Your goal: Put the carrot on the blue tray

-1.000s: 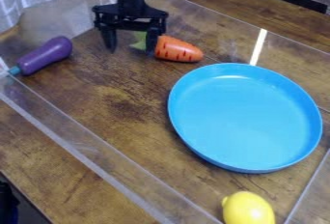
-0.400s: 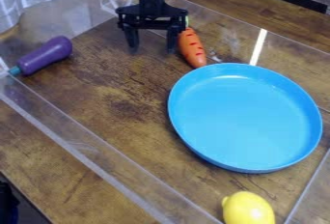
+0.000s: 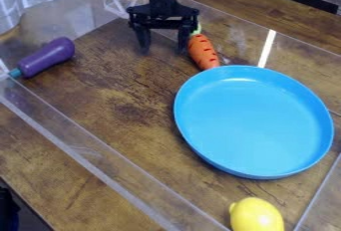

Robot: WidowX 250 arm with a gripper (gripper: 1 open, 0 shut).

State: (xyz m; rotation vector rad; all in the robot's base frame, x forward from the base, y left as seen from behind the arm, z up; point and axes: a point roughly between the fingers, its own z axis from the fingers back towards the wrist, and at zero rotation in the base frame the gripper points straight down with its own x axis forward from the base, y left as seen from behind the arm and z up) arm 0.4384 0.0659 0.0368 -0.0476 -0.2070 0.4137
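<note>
The carrot (image 3: 202,51) lies on the wooden table just past the upper left rim of the blue tray (image 3: 253,119), its green top pointing up toward the gripper. My gripper (image 3: 164,40) hangs just left of and behind the carrot, black fingers spread open and pointing down, nothing between them. The right finger stands close beside the carrot's leafy end; I cannot tell whether they touch. The tray is bare inside.
A purple eggplant toy (image 3: 44,57) lies at the left. A yellow lemon (image 3: 257,216) sits at the bottom edge, below the tray. Clear plastic walls stand around the work area on the wooden table (image 3: 107,115).
The gripper has moved right and slightly back. The carrot has shifted right and turned, from lying sideways to pointing down toward the tray's rim.
</note>
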